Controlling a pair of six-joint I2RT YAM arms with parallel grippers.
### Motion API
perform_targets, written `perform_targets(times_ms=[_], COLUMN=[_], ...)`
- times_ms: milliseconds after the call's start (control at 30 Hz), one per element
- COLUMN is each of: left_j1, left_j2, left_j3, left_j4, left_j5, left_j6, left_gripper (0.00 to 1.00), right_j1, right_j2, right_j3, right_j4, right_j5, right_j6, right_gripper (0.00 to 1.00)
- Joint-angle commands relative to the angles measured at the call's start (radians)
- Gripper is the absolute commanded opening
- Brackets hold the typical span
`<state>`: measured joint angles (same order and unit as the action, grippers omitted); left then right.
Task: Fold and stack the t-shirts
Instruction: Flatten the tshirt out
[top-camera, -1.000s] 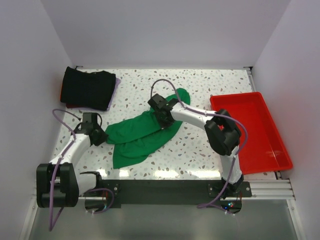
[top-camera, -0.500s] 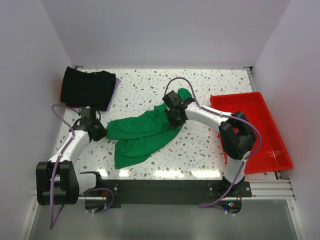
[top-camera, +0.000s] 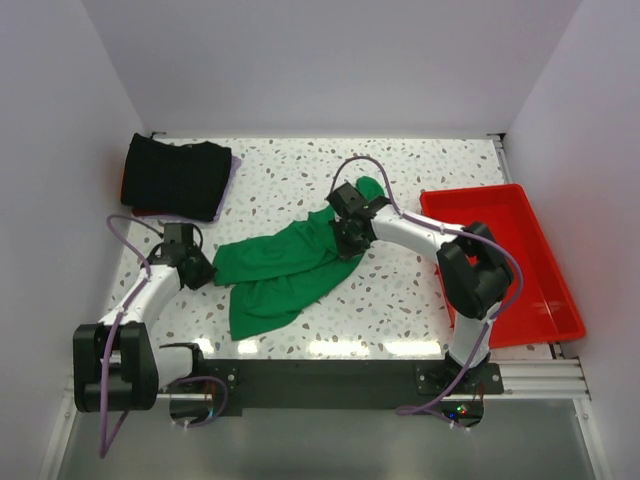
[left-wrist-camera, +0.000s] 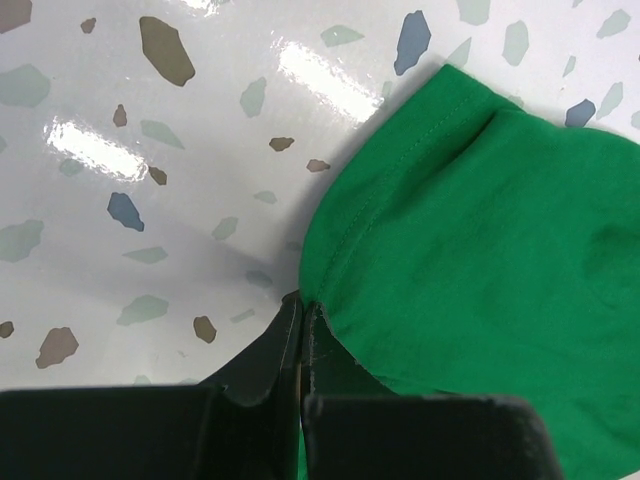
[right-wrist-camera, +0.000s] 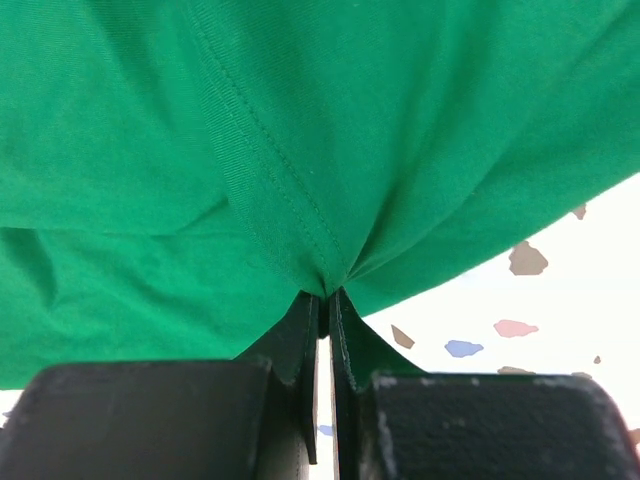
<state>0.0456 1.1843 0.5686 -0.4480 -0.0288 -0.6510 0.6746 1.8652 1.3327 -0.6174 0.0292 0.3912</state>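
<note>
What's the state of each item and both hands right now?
green t-shirt: unfolded, rumpled, lying on the table, pinched at two ends.
black t-shirts: folded, stacked at the far left corner.
red tray: flat at the right, partly behind the right arm.
left hand: shut on the green t-shirt's hem.
right hand: shut on a bunched fold of the green t-shirt.
</note>
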Motion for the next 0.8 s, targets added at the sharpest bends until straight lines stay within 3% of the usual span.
perform_targets(times_ms=[0,300,500,633,767], left_j1=[0.013,0.095,0.192,0.224,0.231], left_j2=[0.0,0.173,0.244,0.242,0.168], left_j3=[0.036,0.384,0.718,0.891,1.005], left_j4=[0.028,0.019,-0.034,-0.075,-0.095], left_j5=[0.024,0.118,0.156,0.184,0.19], left_j6=[0.022,0.031,0.013,0.002,0.013], left_gripper=[0.0,0.0,0.0,0.0,0.0], right_j1=[-0.024,-0.233,-0.378,-0.417,-0.432], right_j2=[-0.037,-0.126,-0.094,-0.095,-0.19], right_j3=[0.034,0.305,0.627,0.854,0.913], right_j4=[-0.042,-0.217,-0.324,-0.37,-0.316], right_j5=[-0.011,-0.005,-0.008,0.009,0.041], right_j6=[0.003,-0.083,-0.124,-0.111,-0.078], right_gripper=[0.0,0.0,0.0,0.0,0.0])
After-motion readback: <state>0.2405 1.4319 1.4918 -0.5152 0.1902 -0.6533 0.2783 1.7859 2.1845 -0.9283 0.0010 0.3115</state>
